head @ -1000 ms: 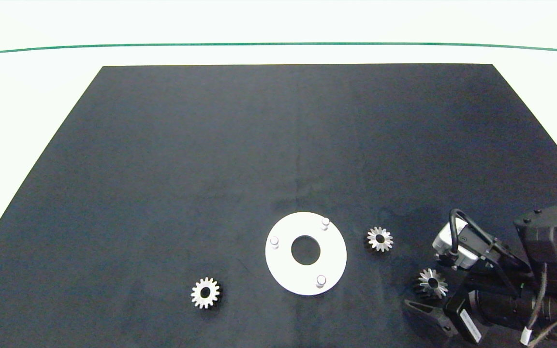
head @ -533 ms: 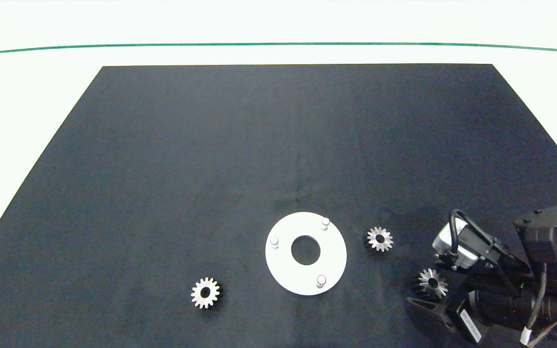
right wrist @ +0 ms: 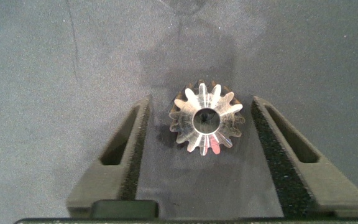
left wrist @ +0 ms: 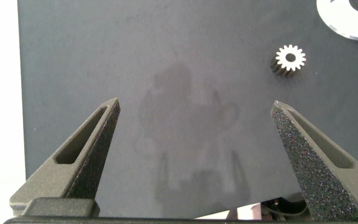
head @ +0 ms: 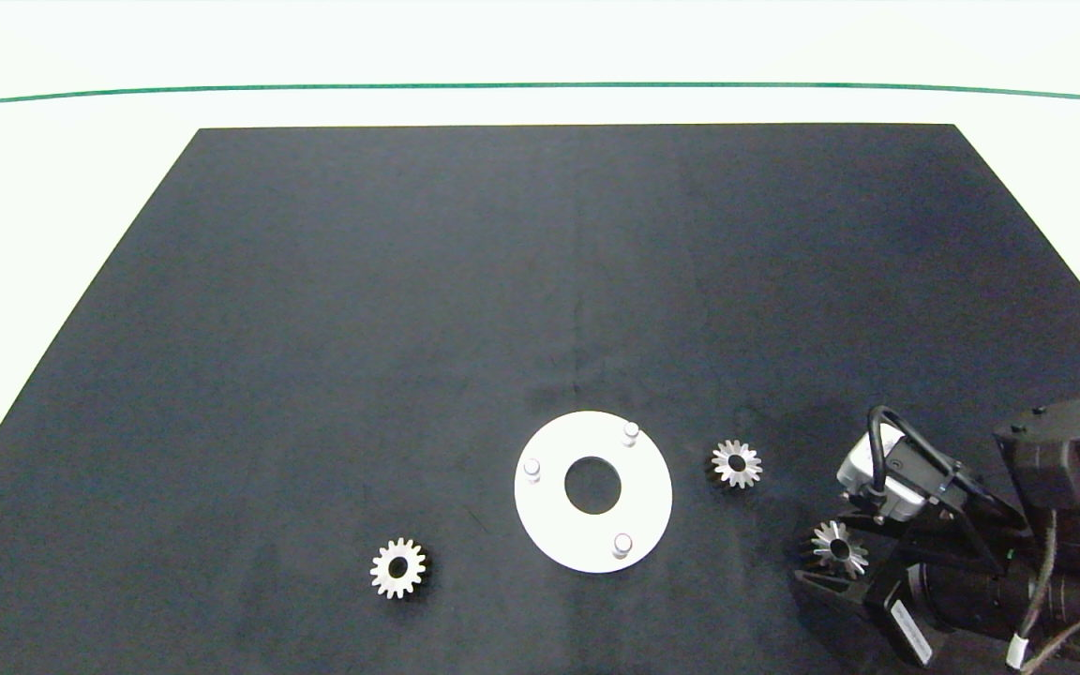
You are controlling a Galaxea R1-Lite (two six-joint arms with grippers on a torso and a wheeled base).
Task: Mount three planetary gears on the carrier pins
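Over the last second my right gripper (right wrist: 201, 165) has eased a little lower and closer around the nearest planetary gear (right wrist: 205, 119), at the near right corner of the black mat (head: 409, 281). In the right wrist view its two grey fingers (right wrist: 120, 165) stand wide apart, one on each side of the gear and clear of the teeth, so nothing is held yet. I judge this to be the final approach before the first pick; closing on the teeth is what comes next, and the pointed tips give little flat surface to grip, so the gear might twist or slip as I squeeze. None of the three carrier pins (head: 622, 543) carries a gear; they stand in a triangle on the white disc (head: 549, 520) near the middle of the mat's front edge, so the whole task is still ahead. A second gear (head: 737, 463) lies flat between the disc and my right arm, just beside the path I would take to the pins, and I should pass above it. The third gear (head: 398, 567) lies well apart on the disc's other side. My left gripper (left wrist: 194, 158) hovers idle over bare mat, wide open and empty, with that third gear ahead of it.
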